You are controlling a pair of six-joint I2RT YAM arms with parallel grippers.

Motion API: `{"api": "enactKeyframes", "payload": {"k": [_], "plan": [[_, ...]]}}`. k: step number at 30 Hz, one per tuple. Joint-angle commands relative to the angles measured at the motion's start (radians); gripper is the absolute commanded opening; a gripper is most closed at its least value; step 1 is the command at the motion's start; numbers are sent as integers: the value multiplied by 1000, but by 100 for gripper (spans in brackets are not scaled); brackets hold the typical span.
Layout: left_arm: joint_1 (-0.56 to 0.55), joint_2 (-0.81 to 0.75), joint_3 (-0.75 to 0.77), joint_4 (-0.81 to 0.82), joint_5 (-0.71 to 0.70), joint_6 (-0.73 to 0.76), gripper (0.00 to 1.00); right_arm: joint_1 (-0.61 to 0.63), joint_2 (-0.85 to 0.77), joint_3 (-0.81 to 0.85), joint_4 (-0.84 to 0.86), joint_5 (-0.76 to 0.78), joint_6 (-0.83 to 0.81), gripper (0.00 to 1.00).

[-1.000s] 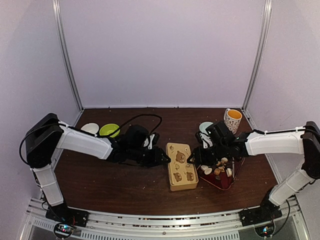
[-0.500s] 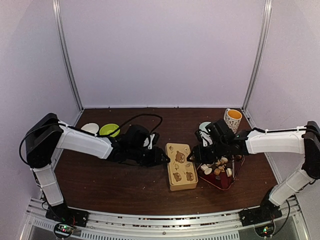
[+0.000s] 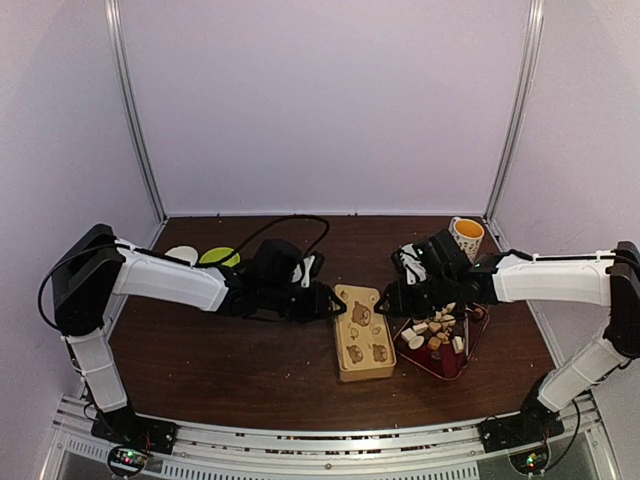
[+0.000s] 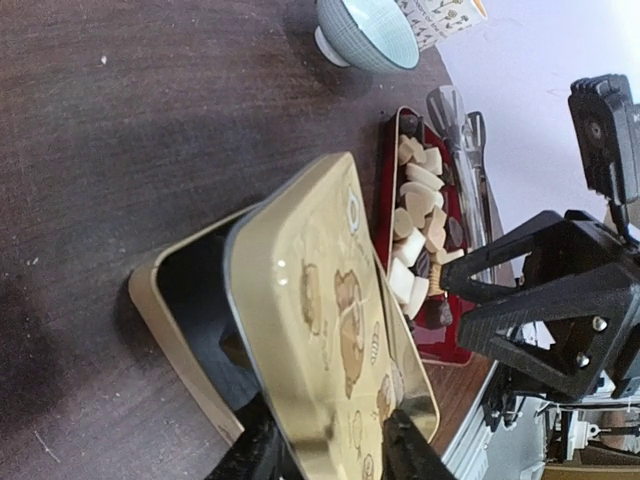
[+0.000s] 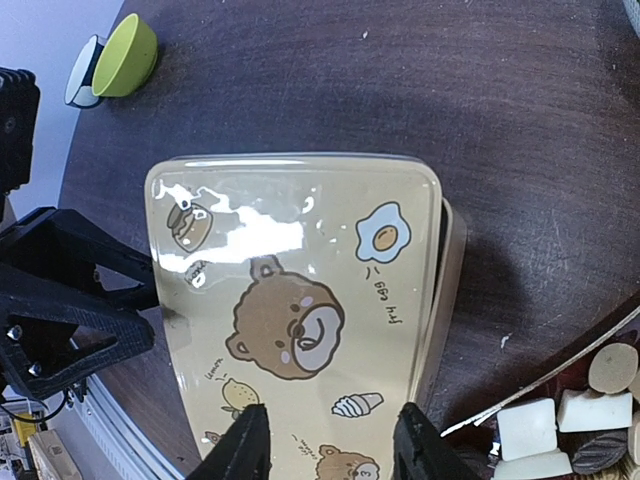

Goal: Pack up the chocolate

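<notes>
A tan lid with bear pictures [image 3: 360, 318] lies askew on its tin box [image 4: 185, 290], raised on the left so the dark inside shows. The chocolate [image 3: 435, 330], white, tan and dark pieces, sits in a red tray [image 3: 447, 364] right of the tin. My left gripper [image 3: 329, 301] is at the lid's far left edge, and the lid [image 4: 320, 300] fills the gap between its parted fingers. My right gripper [image 3: 386, 298] meets the far right edge, its fingers apart over the lid's face [image 5: 290, 300]. Neither visibly clamps the lid.
A patterned mug [image 3: 466, 238] stands at the back right, with a pale blue bowl [image 4: 365, 35] beside it. Metal tongs [image 4: 455, 110] lie along the tray's far side. A green bowl [image 3: 218, 257] and a white bowl [image 3: 180, 255] sit at the back left.
Both grippers have risen a little and now reach the lid's far end from either side. The finger gaps look unchanged.
</notes>
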Motion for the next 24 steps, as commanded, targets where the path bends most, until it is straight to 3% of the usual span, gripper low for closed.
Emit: {"api": "enactKeyframes", "payload": {"k": [1, 9, 12, 15, 24], "plan": [[0, 34, 53, -7, 10, 31, 33, -9, -23, 18, -8, 28, -7, 41], [0, 63, 93, -94, -21, 50, 31, -13, -38, 12, -9, 27, -5, 41], [0, 60, 95, -97, -23, 53, 18, -15, -42, 11, -9, 27, -6, 40], [0, 53, 98, -97, -23, 54, 13, -15, -42, 10, -8, 25, -6, 39], [0, -15, 50, -1, -6, 23, 13, -19, -52, -8, 5, 28, 1, 39]]}}
